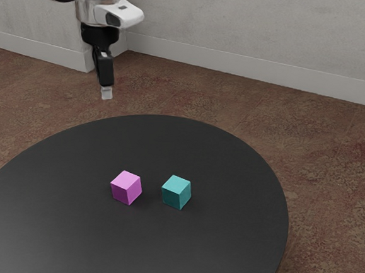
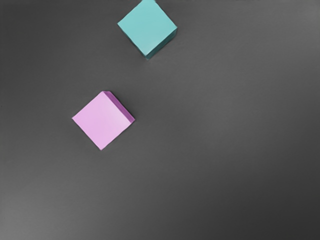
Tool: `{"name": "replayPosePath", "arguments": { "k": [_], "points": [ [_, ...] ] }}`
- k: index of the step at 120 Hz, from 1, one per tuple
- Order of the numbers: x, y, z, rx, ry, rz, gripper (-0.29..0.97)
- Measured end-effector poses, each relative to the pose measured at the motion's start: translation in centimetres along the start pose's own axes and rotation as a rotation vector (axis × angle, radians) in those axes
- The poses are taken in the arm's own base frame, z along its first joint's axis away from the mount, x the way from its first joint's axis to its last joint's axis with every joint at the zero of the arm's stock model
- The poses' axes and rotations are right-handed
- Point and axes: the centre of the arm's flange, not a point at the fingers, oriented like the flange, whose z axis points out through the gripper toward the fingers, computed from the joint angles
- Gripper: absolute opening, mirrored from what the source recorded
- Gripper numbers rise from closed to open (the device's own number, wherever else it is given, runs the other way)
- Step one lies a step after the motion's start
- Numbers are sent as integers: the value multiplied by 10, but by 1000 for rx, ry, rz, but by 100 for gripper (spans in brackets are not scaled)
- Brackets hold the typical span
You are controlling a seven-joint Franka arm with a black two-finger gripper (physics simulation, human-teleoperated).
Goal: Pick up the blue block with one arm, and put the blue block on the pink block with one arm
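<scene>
Hanging high over the tabletop's (image 1: 68, 228) far edge, the gripper (image 1: 106, 94), open or clenched I cannot tell, has the blue block (image 1: 176, 192) well below, toward the exterior view's right, resting on the tabletop just beside the pink block (image 1: 126, 187), not touching.

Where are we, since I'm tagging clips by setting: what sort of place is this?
Probably a bare simulated indoor room: a round black table holding a pink block and a teal-blue block, a brown mottled floor, and a plain wall with white baseboard.
</scene>
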Motion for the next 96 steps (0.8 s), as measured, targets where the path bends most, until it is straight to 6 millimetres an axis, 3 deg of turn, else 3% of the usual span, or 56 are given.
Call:
{"name": "replayPosePath", "arguments": {
  "k": [30, 39, 52, 76, 83, 96],
  "points": [
    [-29, -33, -3, 18, 27, 40, 68],
    [-31, -33, 9, 4, 7, 87, 68],
    [-3, -11, 42, -11, -20, 258, 68],
    [80, 44, 107, -35, -15, 619, 68],
    [88, 39, 124, -41, -8, 664, 68],
    [75, 17, 165, -56, 13, 684, 68]
  ]
}}
